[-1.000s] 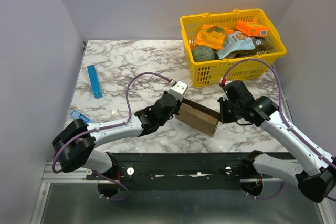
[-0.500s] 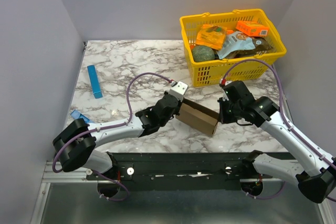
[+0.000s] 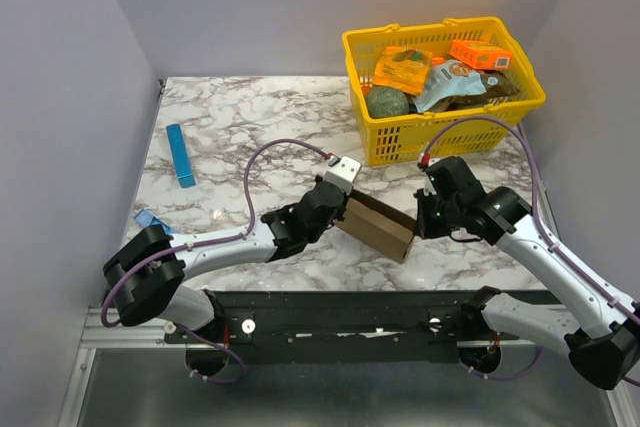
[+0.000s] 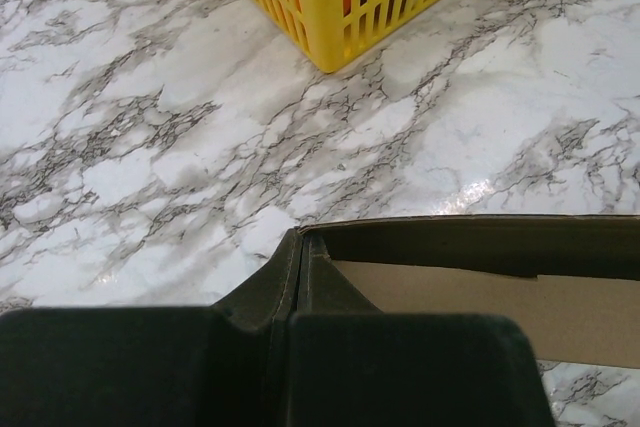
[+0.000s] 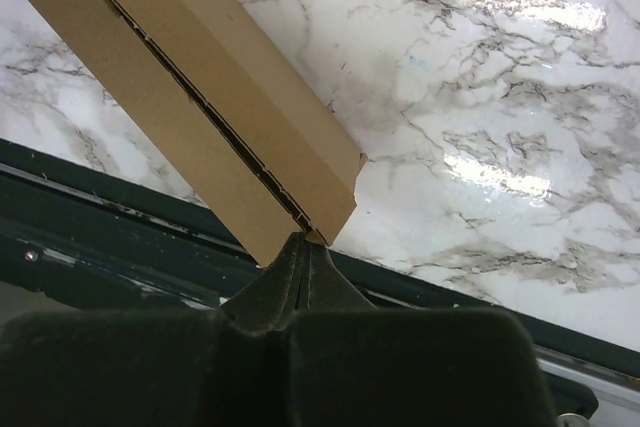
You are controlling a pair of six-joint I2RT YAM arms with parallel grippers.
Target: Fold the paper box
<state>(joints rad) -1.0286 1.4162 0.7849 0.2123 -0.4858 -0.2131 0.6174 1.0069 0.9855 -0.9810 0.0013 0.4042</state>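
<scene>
Spanning the whole scene, the marble table [image 3: 250, 117] carried everything. The yellow basket [image 3: 440, 139] stood at the far right corner, loaded with orange packets and other goods.

The paper box [image 3: 378, 224], a long brown carton open along one side, sat slantwise close to the table's near edge, right of the middle, bridged between the two arms. Whether it rested on the marble or hung just above it could not be told.

The left gripper [image 3: 337, 209] met the box's left end, its fingers pressed together on the thin cardboard wall at a corner. The right gripper [image 5: 306, 239] was likewise pinched tight on the upper rim of the right end.

A blue strip [image 3: 180, 155] lay near the left edge, well apart from the box. A small blue scrap [image 3: 150, 219] sat at the left edge, nearer the near corner.
</scene>
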